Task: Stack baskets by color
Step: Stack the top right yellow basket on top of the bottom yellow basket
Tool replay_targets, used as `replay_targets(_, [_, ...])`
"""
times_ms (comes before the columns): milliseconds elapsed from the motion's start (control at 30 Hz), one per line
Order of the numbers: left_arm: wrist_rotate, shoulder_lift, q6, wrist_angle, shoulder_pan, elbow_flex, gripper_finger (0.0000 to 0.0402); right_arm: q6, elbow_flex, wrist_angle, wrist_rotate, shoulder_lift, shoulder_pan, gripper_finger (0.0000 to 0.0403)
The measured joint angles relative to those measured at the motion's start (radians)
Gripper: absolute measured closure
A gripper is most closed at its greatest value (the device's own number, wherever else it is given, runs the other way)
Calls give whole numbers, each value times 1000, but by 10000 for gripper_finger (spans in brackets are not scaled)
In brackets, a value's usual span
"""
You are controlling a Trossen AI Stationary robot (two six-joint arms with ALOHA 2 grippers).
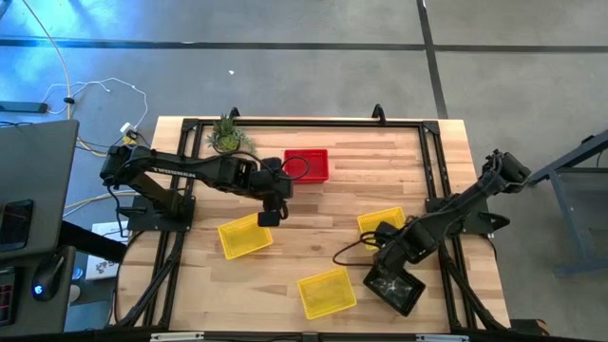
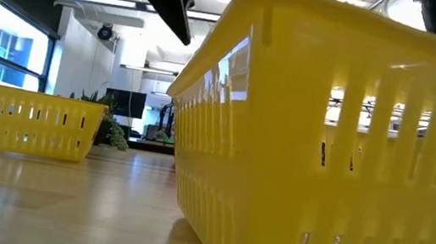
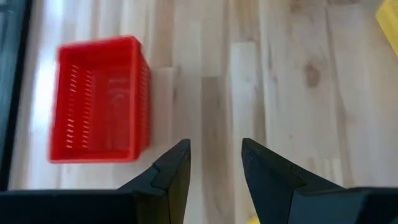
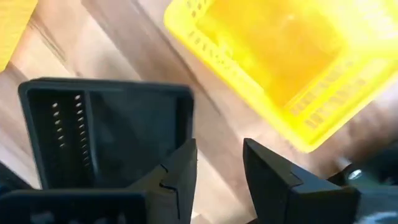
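A wooden plank tabletop [image 1: 323, 204] carries small rectangular plastic baskets with slotted, mesh-like walls. The right gripper [image 4: 217, 177] hangs with its jaws parted and empty, just above the rim of a black basket [image 4: 106, 130] (near the tabletop's front right corner). A yellow basket [image 4: 280, 68] sits just beyond the black basket. The left gripper [image 3: 214, 171] hovers open over bare wood, holding nothing; a red basket [image 3: 99, 99] stands near it, toward a potted plant [image 1: 226, 136]. Two more yellow baskets [image 1: 245, 236] [image 1: 327, 292] lie apart, left of the black basket.
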Motion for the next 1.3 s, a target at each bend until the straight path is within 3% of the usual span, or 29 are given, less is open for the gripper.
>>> replay_targets(367, [35, -5, -93, -101, -16, -25, 273, -327, 0, -36, 125, -26, -175, 283])
replay_targets(800, [33, -79, -195, -113, -114, -116, 273, -874, 0, 19, 131, -26, -400, 283])
replay_targets(1300, [-35, -323, -316, -111, -172, -229, 273, -1067, 0, 58, 83, 50, -456, 283])
